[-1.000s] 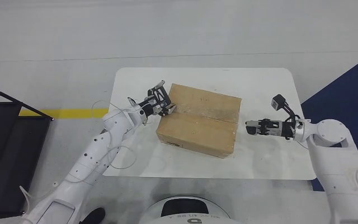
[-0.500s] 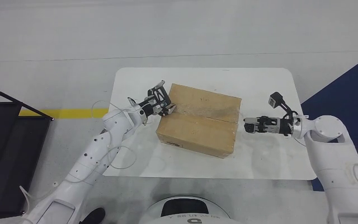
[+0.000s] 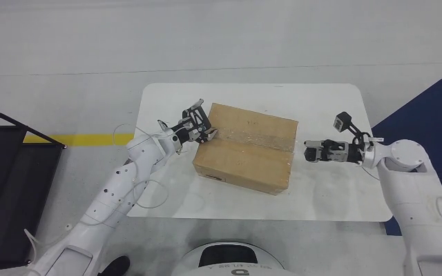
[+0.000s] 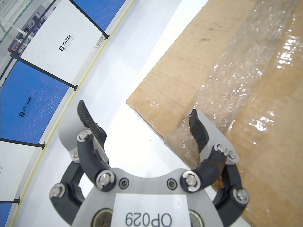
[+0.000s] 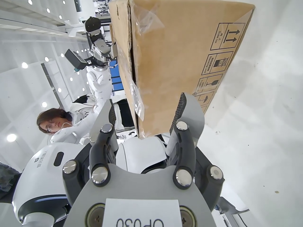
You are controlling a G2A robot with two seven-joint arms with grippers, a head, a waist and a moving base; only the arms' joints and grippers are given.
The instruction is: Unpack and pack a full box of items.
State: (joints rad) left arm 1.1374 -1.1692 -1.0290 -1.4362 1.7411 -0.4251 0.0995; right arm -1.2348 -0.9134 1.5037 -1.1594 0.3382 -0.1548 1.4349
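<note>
A closed brown cardboard box [image 3: 246, 147], sealed along its top seam with clear tape [image 4: 239, 72], lies in the middle of the white table [image 3: 324, 110]. My left gripper [image 3: 201, 128] is open at the box's left end, one fingertip [image 4: 197, 128] touching the taped corner there, the other over bare table. My right gripper [image 3: 308, 153] is open just off the box's right end, level with its side face [image 5: 180, 48], fingers apart and not touching it.
The table's edges lie near on all sides, with bare surface at the front [image 3: 228, 203] and the right [image 3: 345, 186]. A black frame [image 3: 21, 159] stands on the floor to the left. Barrier panels [image 4: 47, 55] stand farther off.
The right gripper moved in toward the box's right end, then drew back a little. The left arm and the box stayed still.
</note>
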